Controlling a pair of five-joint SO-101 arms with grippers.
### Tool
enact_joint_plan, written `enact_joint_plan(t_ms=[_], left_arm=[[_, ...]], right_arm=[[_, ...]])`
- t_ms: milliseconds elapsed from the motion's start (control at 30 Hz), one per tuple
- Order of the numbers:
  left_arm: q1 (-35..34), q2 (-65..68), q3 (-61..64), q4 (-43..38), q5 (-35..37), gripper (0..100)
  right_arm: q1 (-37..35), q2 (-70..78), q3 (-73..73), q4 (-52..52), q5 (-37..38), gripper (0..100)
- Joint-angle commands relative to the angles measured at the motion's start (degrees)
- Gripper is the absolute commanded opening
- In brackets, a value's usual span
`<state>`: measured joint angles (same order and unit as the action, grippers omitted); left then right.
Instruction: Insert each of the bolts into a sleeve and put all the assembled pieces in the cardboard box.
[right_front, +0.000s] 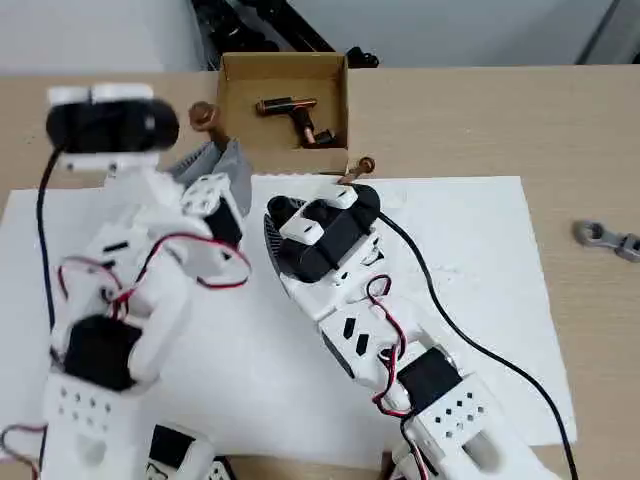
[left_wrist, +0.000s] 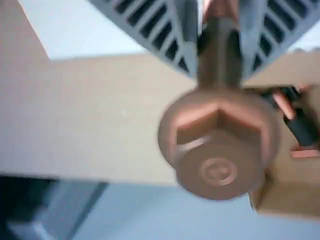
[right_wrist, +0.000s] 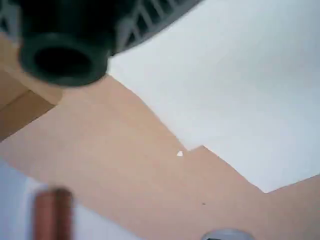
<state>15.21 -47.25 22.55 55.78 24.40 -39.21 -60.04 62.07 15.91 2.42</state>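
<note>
Wooden bench (right_front: 580, 120) w/ a white paper sheet (right_front: 470, 260) over most of it. The cardboard box (right_front: 283, 66) sits at the sheet's far edge and is the ref for everything below.

Inside box: copper bolts w/ dark sleeves, lying as an assembled pieces (right_front: 290, 108) cluster toward its right half.

Left end effector (right_front: 212, 142) is just outside the box's left wall, nr the front-left corner. Its grey fingers (left_wrist: 150, 30) are clamped on the shank of a copper bolt (right_front: 204, 115). The hex flange head sticks out past the fingertips, level w/ the box's left wall and outside it. In the left wrist view the box wall is right behind the bolt head.

Right end effector (right_front: 352, 180) is at the box's front-right corner, just outside the front wall and over the sheet edge. It's closed on a black sleeve (right_wrist: 64, 55), open bore facing the wrist cam. A small copper-coloured bit shows at its tip in the high view; can't tell what it is.

Bolt and sleeve are apart, one at each side of the box front, neither inside it.

Small metal wrench (right_front: 605, 237) lies on bare bench well to the right of the box, off the sheet.
</note>
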Motion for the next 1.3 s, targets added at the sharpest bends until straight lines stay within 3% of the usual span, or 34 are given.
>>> enact_joint_plan(t_ms=[0,267,1267], left_arm=[[3.1,4.1,-7.4,2.7,0.6,1],[4.5,6.2,-10.6,9.3,0.7,1],[4.7,6.1,-10.8,14.9,0.7,1]], right_arm=[[-0.4,0.1,-0.7,-1.5,-0.5,0.2],[-0.1,0.1,-0.7,-1.2,-0.4,0.2],[-0.1,0.1,-0.7,-1.4,-0.4,0.2]])
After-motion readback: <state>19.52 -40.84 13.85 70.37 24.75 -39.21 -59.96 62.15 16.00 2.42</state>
